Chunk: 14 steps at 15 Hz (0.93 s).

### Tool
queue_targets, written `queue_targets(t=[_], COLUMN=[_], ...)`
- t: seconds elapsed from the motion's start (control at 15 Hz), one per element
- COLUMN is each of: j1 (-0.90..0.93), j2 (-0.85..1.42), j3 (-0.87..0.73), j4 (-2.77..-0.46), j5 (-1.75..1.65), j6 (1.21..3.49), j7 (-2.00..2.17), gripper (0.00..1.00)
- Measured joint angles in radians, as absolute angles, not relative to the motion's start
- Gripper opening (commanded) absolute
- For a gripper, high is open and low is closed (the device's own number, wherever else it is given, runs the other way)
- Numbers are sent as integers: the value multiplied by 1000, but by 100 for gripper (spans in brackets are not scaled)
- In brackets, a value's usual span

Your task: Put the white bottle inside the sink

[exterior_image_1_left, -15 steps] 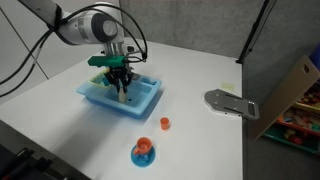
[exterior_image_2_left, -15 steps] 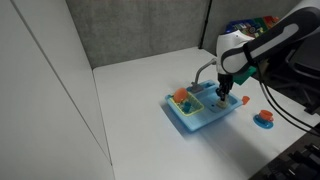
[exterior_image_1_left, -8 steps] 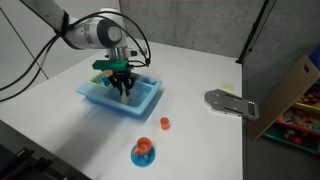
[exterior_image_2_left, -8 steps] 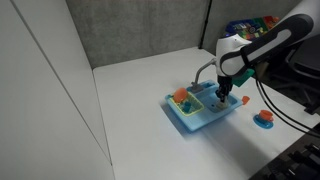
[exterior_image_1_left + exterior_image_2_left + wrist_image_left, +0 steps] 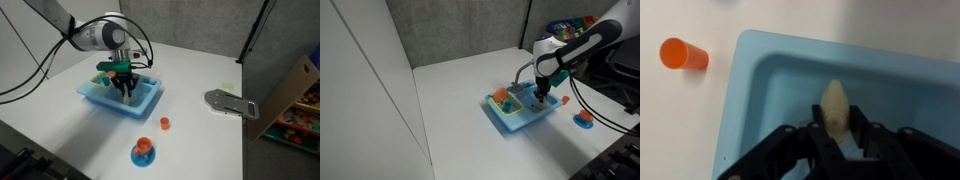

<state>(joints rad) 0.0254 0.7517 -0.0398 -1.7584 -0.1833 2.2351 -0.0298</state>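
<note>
Shifted slightly sideways, the tool [image 5: 840,136] clamps the white bottle [image 5: 834,105] low inside the sink [image 5: 762,62].

Lab: grey partition panels [image 5: 460,30], white table [image 5: 200,60]

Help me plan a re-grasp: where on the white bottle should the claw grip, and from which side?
Across the wide lower body of the white bottle, coming from above, as the claw does now over the sink. It tapers toward its tip, so pads there would likely slip.
</note>
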Motion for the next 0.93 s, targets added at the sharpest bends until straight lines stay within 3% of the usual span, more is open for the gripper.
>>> queue_targets(t=[0.07,0.13,0.2,0.6,0.93], j1=[26,26,26,26,26], j2=[756,758,759,759,724], j3=[-40,-40,-40,-40,-35], j4=[-1751,-1746,-1742,-1741,-1753], j5=[-183,-183,-183,-183,-183], j6=[2227,2221,2218,2209,2192], j7=[-30,-30,-30,-45,-70], gripper=[28,57,58,100,100])
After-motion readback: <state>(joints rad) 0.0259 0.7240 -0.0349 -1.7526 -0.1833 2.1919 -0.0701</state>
